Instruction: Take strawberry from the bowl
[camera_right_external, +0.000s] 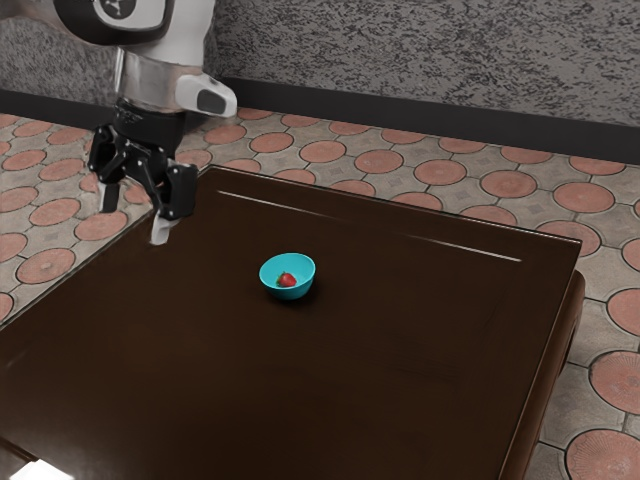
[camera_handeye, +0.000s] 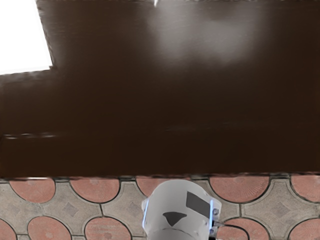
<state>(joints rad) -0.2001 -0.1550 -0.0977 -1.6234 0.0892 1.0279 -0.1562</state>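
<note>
No lettering, number or sign can be read.

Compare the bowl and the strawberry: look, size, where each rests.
- Colour: bowl is turquoise; strawberry is red.
- Size: bowl is clearly wider; strawberry fills only part of the bowl's inside.
- Support: bowl stands upright on the dark table; strawberry lies inside the bowl.

Shared: neither bowl nor strawberry is held; the pincer is open, away from both, toward the exterior view's left.
</note>
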